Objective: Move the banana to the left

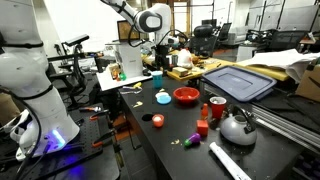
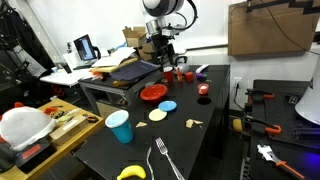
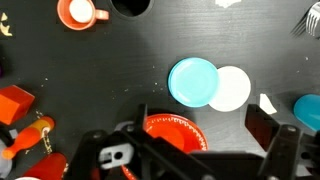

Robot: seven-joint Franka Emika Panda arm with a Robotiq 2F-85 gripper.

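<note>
The banana (image 2: pixel 130 173) lies flat, its long axis running roughly 9 to 3 o'clock. The arm hangs upright over the red bowl (image 2: pixel 153 93), with the gripper (image 2: pixel 164 62) spread wide and empty.

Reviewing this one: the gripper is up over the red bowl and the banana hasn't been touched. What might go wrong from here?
1. The banana lies far from the gripper, seemingly near the table's end; a clumsy push might send it off.
2. The teal cup stands roughly along the way and might get tipped.
3. The fork lies close beside the banana and may get dragged.
</note>
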